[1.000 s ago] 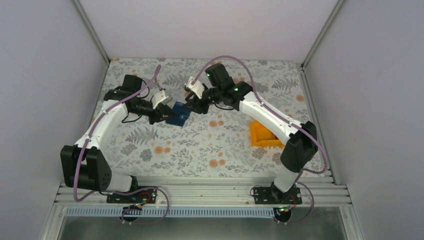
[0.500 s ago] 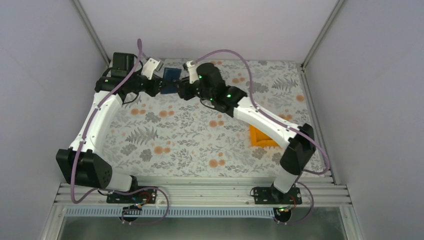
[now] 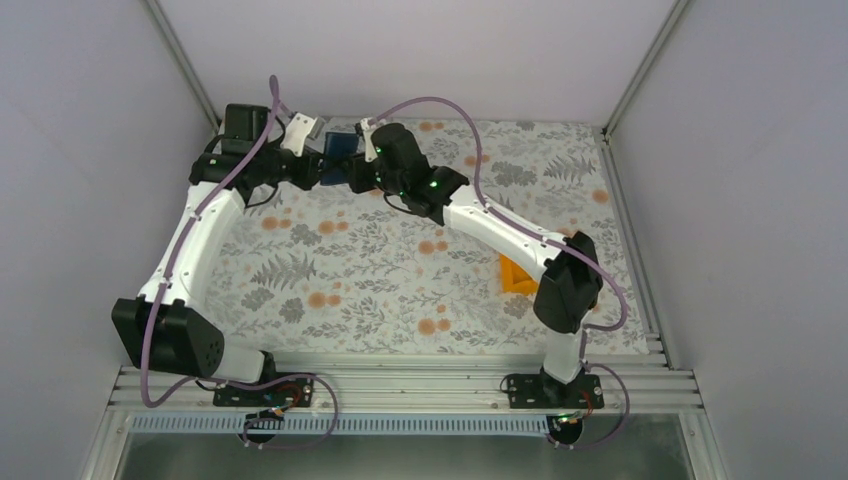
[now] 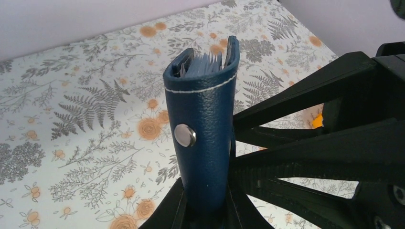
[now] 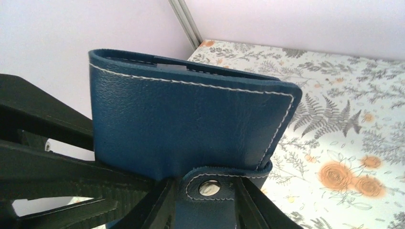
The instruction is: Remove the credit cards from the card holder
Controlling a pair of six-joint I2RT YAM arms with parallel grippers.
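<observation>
Card holder held aloft over the worktop's far edge.
Your left gripper clamps its lower end; your right gripper straddles the snap tab, grip unclear; credit cards show only blue edges inside.

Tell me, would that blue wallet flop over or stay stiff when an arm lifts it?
Likely fairly stiff: the card holder stands straight up from the left gripper without sagging. Its grained, stitched cover looks grippy rather than slippery. Being slim, it is probably light for its size.
</observation>
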